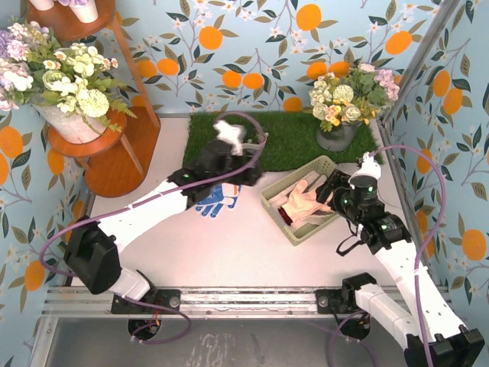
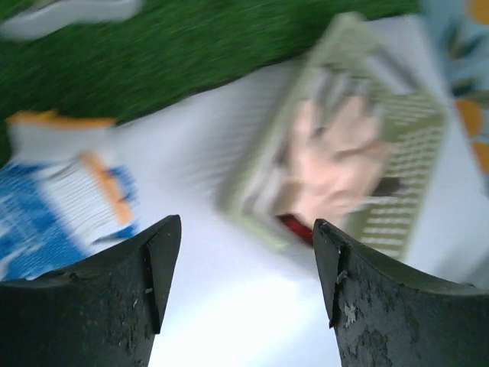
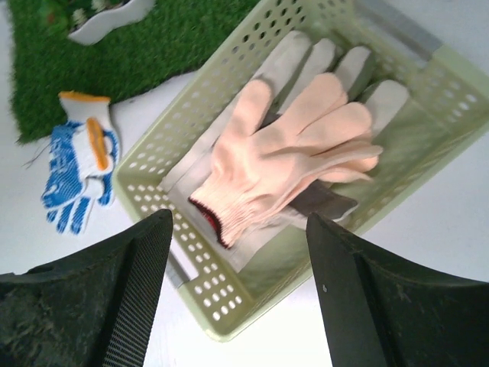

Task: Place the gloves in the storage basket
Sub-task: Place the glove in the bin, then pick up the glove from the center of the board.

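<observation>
Directly below the right pincer [image 3: 238,225], whose 2 fingers are standing apart with nothing between them, the storage basket [image 3: 153,164] is sitting on the white table [image 1: 252,252]. Under this pincer's gap, 1 peach-tan glove [image 3: 298,145] is lying flat inside the basket on top of 1 grey-and-cream glove [image 3: 306,57]. The peach-tan glove's dark-red-edged cuff is pointing back toward the pincer and its fingertips are pointing ahead and to the right. Ahead of the pincer and to its left, outside the basket and near its wall, 2 blue-and-white gloves [image 3: 76,164] with orange cuffs are resting on the table. One cuff is lying beside the edge of the green grass mat [image 3: 168,38], on which a white dish [image 3: 107,19] is standing farther ahead.

The left pincer [image 2: 246,229] is likewise hanging open and empty above the table, and its own view is blurred. Ahead of it to the left the blue-and-white gloves are lying; ahead to the right the basket is showing the peach-tan glove inside.
</observation>
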Controlling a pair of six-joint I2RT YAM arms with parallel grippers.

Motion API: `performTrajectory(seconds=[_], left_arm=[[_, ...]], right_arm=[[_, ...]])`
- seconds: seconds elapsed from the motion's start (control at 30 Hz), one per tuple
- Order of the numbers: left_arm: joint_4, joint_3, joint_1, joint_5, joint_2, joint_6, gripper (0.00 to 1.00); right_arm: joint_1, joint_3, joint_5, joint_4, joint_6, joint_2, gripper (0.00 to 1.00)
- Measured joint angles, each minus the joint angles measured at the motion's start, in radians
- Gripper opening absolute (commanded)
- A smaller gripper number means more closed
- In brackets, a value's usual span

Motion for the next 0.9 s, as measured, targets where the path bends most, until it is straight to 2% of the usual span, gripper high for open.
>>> performTrajectory(seconds=[0.13,0.3,0.4,0.5,0.57,0.77,0.9], left_arm=[[-0.029,-0.133,0.131,-0.054,-0.008,-0.026,0.72],[-0.051,-0.187,0.221,-0.085,0.077,-0.027,0.68],[-0.043,-0.189,0.258,-0.088,0.129,-0.026,0.59],[-0.019,-0.19,0.293,-0.089,0.169,-0.017,0.56],[-0.004,-0.19,0.314,-0.089,0.196,-0.013,0.55],[0.056,-0.198,0.37,-0.068,0.285,-0.015,0.37],[0.101,-0.198,0.374,-0.044,0.319,-0.016,0.3]], right_arm=[[0.003,0.025,-0.097,-0.028,-0.001,-0.006,0.67],[0.078,0.029,-0.151,-0.042,0.014,-0.003,0.68],[0.16,0.029,-0.147,-0.045,0.027,0.012,0.68],[0.217,0.029,-0.141,-0.04,0.047,0.049,0.68],[0.238,0.029,-0.138,-0.034,0.06,0.078,0.67],[0.291,0.029,-0.11,-0.018,0.075,0.146,0.67],[0.298,0.029,-0.093,-0.02,0.077,0.163,0.67]])
